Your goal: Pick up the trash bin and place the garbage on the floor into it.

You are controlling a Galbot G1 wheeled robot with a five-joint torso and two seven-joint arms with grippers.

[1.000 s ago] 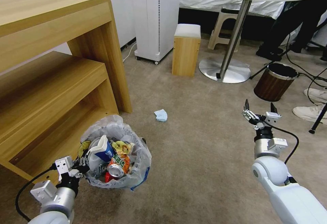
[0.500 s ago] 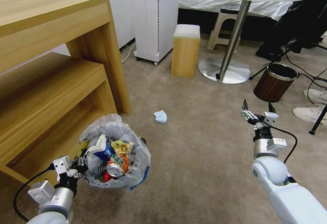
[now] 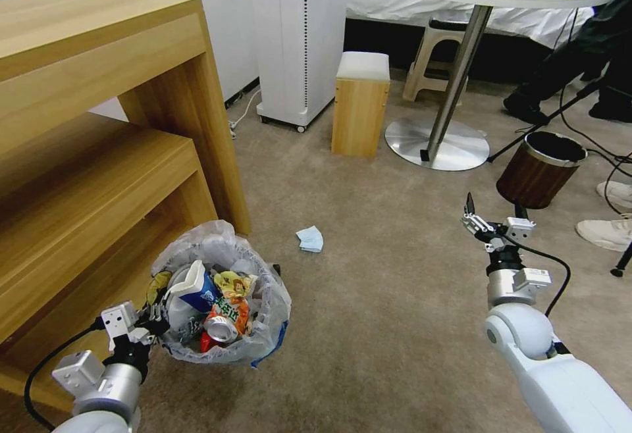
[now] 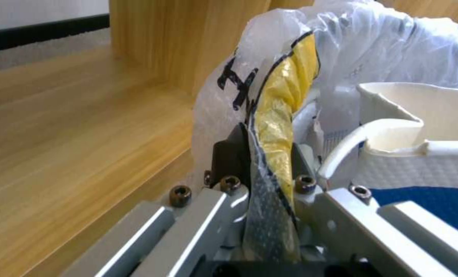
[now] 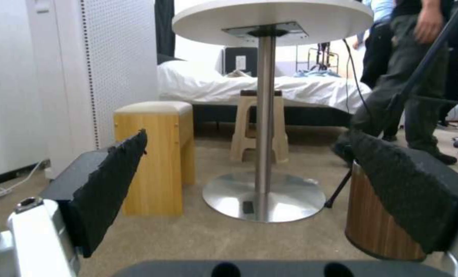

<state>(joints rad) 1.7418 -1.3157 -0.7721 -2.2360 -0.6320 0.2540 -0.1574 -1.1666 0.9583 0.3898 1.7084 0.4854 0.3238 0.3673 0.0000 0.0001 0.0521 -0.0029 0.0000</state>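
At lower left of the head view my left gripper [image 3: 153, 318] has its jaws clamped on the rim of the trash bin [image 3: 263, 314], keeping it carried beside the wooden shelf unit [image 3: 99, 156]. Open carpet [image 3: 382, 275] lies between it and the crumpled blue paper [image 3: 310, 239]. My right gripper [image 3: 495, 217] hovers at right, jaws spread, holding nothing.

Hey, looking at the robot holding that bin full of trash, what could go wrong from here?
The left gripper pinches the thin plastic liner together with the rim of the trash bin, so the bag may slip or tear. The bin is heaped; the can or cup on top might tumble out if it tilts. The blue paper lies on the open carpet, which leaves room for the open right gripper.
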